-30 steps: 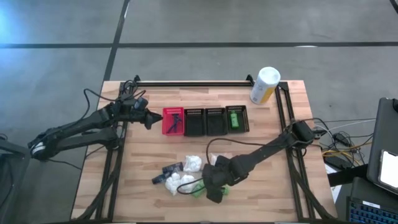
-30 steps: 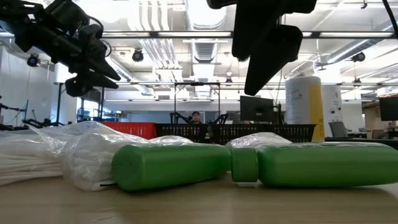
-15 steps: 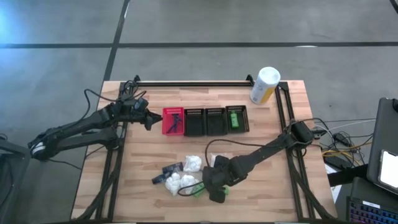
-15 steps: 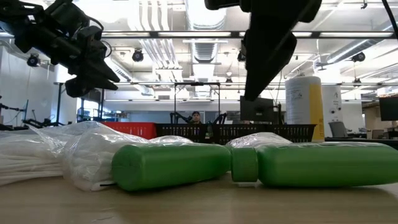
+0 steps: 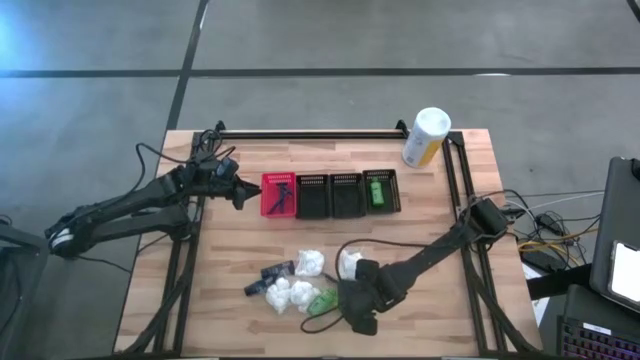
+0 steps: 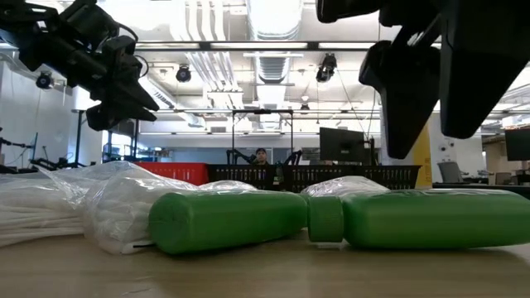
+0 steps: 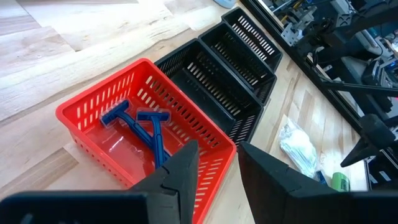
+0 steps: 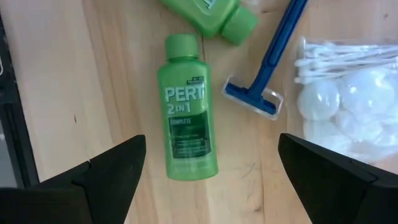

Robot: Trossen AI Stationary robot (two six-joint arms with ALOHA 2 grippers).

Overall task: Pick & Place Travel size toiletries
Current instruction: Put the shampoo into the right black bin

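Wooden planks form the table (image 5: 240,240), in a grey-floored hall with ceiling pipes. Near its front edge, green bottles (image 8: 189,134), a blue razor (image 8: 266,62) and white bundles (image 5: 308,263) lie under the wide-open right claw (image 5: 352,318). Left claw (image 7: 214,171), partly open, hovers by the red basket (image 7: 143,134).

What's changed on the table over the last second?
The right gripper slid toward the table's near edge and slightly rightward, jaws wide open, now hovering over the green plastic shampoo bottle; nothing grasped. The left gripper stayed beside the red mesh basket, and the toiletries stayed put.
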